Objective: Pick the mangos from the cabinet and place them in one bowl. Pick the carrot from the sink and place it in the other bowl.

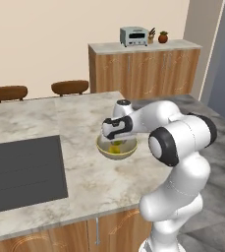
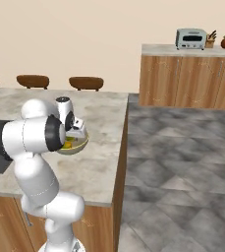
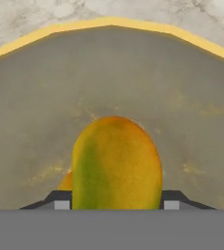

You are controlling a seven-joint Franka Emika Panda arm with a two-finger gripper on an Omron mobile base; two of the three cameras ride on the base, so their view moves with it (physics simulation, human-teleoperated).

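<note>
Mango (image 3: pixel 116 163) between jaws, inside bowl (image 3: pixel 45 88)

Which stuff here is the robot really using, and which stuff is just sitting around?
Using:
- gripper, shut on a mango
- mango, held inside the bowl
- pale tan bowl on the marble counter

Just sitting around:
- toaster on the far cabinets
- small plant pot beside it
- black cooktop
- brown stools

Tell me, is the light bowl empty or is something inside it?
Not empty. A mango sits inside the pale tan bowl, between the tips of the gripper.
</note>
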